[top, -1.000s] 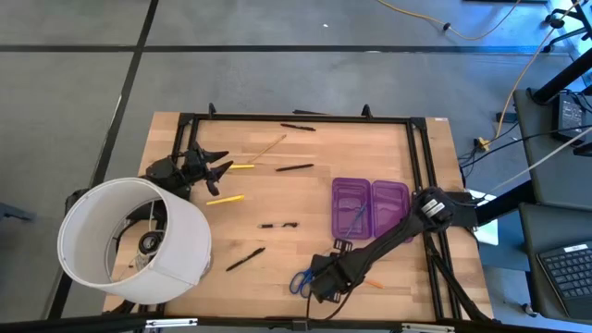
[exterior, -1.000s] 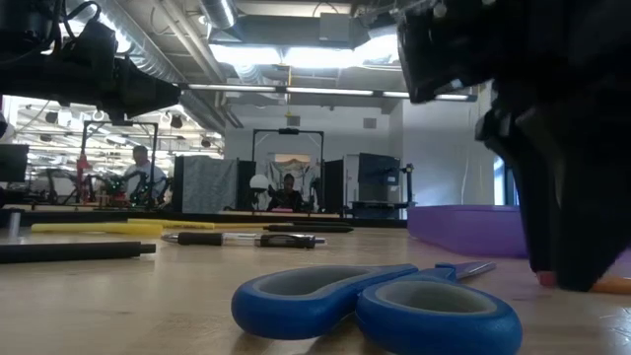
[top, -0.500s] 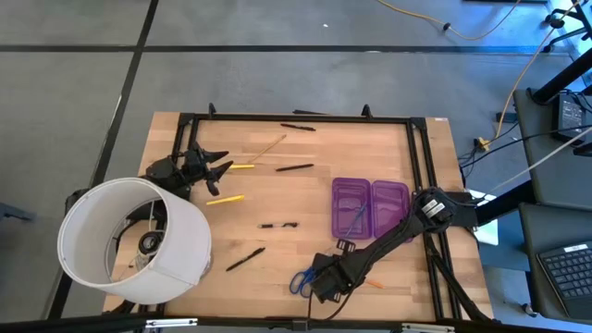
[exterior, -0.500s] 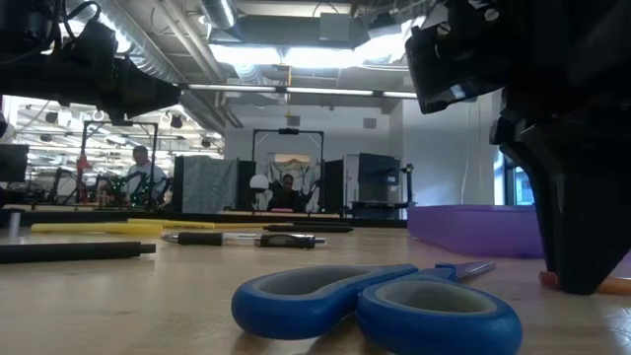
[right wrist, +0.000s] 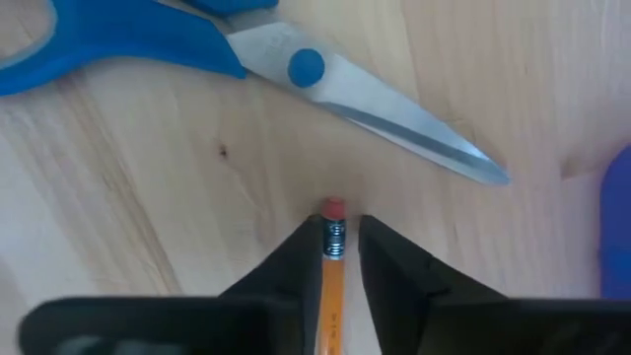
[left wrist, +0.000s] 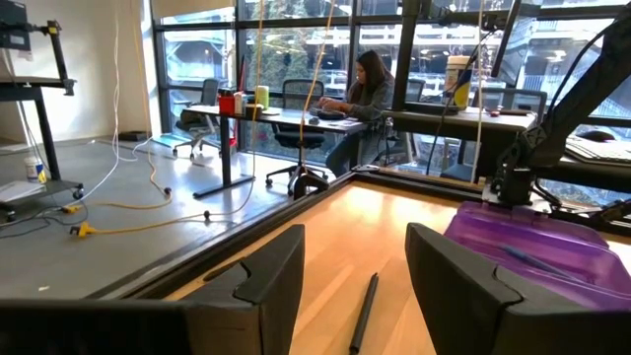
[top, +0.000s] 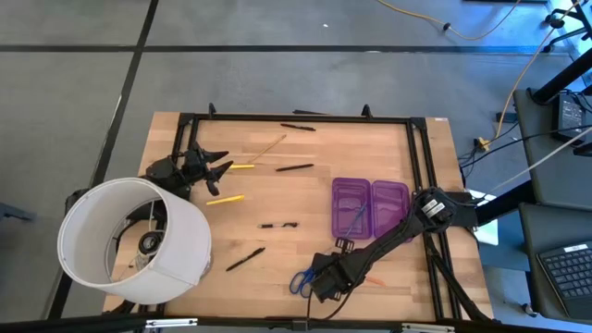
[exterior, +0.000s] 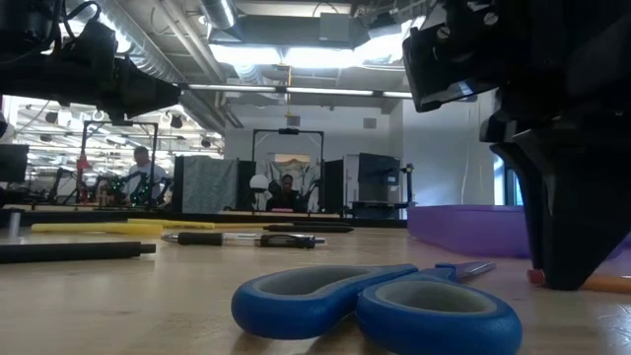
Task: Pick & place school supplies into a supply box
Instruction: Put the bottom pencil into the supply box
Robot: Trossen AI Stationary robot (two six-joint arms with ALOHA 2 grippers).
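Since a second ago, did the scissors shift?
No. In the low view the scissors sit in the same spot in front of the purple box; the right gripper works beside them.

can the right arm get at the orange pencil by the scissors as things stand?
Probably yes. The right gripper is already down at the table with its jaws straddling the orange pencil near the eraser end. The scissors lie just ahead, apart from the pencil, nothing in between.

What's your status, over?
Right tool straddling orange pencil on table, beside scissors. Left tool open, idle. Purple box open, path unobstructed.
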